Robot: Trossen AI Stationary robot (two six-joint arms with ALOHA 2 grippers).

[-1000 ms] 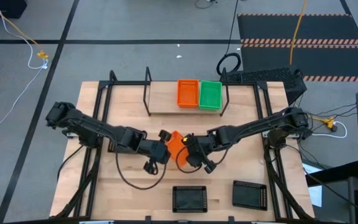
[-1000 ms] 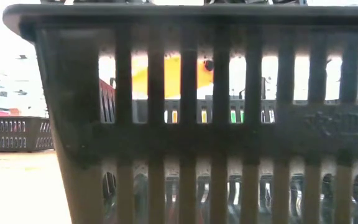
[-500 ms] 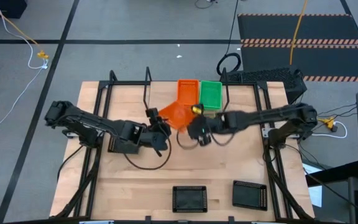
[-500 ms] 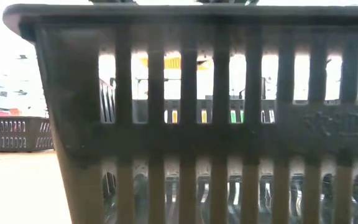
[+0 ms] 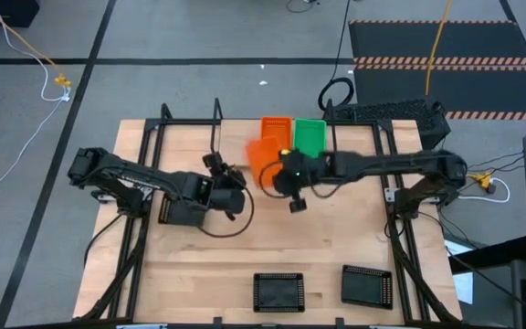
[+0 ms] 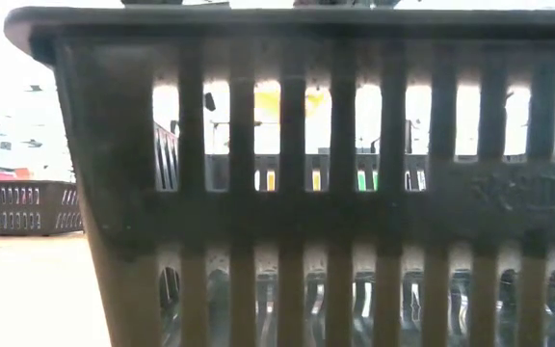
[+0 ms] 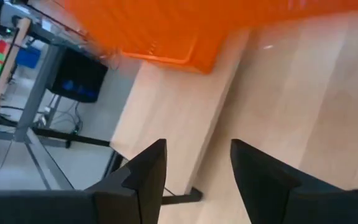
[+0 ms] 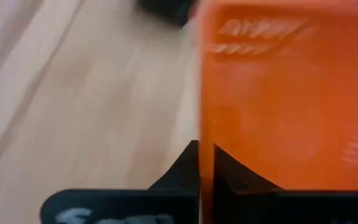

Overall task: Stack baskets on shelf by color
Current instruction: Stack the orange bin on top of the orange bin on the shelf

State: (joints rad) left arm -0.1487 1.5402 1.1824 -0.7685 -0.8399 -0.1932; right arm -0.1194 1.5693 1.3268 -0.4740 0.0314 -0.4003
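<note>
My right gripper (image 5: 281,172) is shut on an orange basket (image 5: 264,155), which hangs over the near edge of the shelf (image 5: 236,137). The right wrist view shows this basket (image 8: 278,93) edge-on between the fingers. On the shelf board a second orange basket (image 5: 277,126) stands beside a green one (image 5: 310,137). My left gripper (image 5: 219,172) is open, just left of the held basket and apart from it. In the left wrist view the orange basket (image 7: 185,25) lies beyond the spread fingers. My right gripper pinches one wall of the orange basket (image 8: 205,130) between its two fingers, the wall standing edge-on in the gap. The fingers come slanting down from the table's right side. The basket is lifted clear of the table.
Two black baskets (image 5: 278,291) (image 5: 366,285) lie on the table near its front edge. One black basket (image 6: 297,193) stands right before the low camera and fills that view. Black metal uprights (image 5: 215,119) frame the shelf. Bare wood lies between the arms and the front baskets.
My left gripper has opened and let go of the orange basket, then drawn back a little toward the table's left. My right gripper has carried the basket from the table's middle toward the far edge, up to the shelf.
</note>
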